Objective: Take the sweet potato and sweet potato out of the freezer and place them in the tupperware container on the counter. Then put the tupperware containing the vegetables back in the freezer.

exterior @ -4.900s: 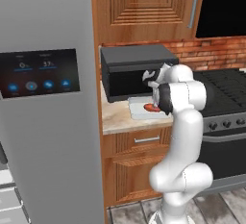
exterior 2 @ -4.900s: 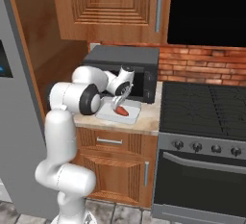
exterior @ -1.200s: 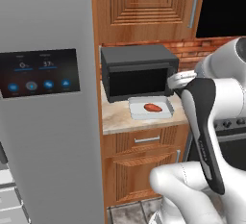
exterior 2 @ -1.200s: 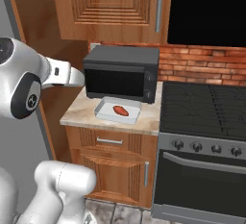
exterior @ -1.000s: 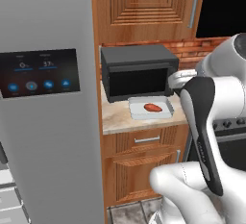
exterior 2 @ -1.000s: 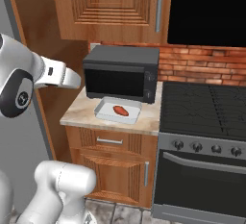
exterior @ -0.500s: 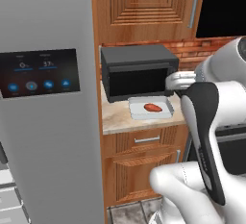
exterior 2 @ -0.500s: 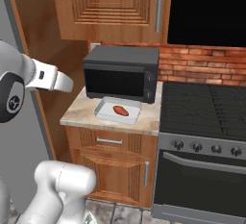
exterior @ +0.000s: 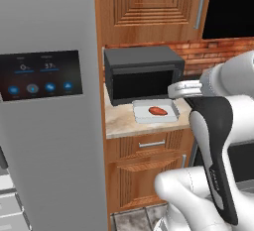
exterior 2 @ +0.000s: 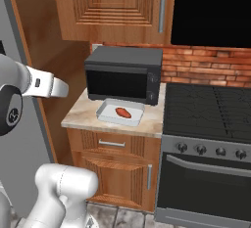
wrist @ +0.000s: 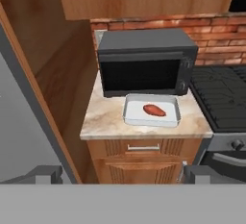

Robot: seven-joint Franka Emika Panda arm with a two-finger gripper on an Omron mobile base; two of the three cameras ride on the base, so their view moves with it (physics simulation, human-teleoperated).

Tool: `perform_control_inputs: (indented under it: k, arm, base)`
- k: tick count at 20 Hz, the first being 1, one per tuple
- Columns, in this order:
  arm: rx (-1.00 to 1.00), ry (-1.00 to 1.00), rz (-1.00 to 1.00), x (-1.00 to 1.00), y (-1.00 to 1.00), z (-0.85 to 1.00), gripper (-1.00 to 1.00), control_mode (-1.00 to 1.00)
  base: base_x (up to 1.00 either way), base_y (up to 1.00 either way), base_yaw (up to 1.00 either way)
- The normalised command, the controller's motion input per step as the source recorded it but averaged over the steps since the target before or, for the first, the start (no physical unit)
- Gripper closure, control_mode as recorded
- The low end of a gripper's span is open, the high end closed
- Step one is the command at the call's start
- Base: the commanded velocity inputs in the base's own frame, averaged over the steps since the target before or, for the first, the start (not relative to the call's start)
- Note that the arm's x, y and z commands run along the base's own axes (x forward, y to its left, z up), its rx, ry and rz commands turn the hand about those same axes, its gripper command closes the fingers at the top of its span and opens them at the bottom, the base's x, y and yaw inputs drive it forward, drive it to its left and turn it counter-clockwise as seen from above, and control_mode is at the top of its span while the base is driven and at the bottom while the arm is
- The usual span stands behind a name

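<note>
sweet potato (wrist: pixel 154 109): lying in the tray (wrist: pixel 131 114)
tray: on the counter (wrist: pixel 101 120), before the microwave (wrist: pixel 144 62)
tool (wrist: pixel 120 174): spread wide, holding nothing

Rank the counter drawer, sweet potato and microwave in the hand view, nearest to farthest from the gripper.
1. Counter drawer, low and front, nearest the gripper.
2. Sweet potato, in the tupperware container behind.
3. Microwave, at the back.

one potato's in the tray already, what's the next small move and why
Probably swing the arm toward the freezer for the second tuber: the tupperware container on the counter holds just one sweet potato, and the pincer looks open and empty.
</note>
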Motion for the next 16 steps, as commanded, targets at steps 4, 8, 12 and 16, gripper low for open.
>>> perform_control_inputs:
  k: [4, 8, 12, 16]
  arm:
    - [0.00, 0.00, 0.04, -0.01, 0.00, 0.00, -1.00, -1.00]
    - [0.00, 0.04, 0.00, 0.00, 0.00, 0.00, -1.00, -1.00]
    - [0.00, 0.00, 0.00, 0.00, 0.00, 0.00, -1.00, -1.00]
    - [0.00, -0.01, 0.00, 0.00, 0.00, 0.00, -1.00, -1.00]
  base:
    - [0.00, 0.00, 0.00]
    - [0.00, 0.00, 0.00]
    - [0.00, 0.00, 0.00]
    - [0.00, 0.00, 0.00]
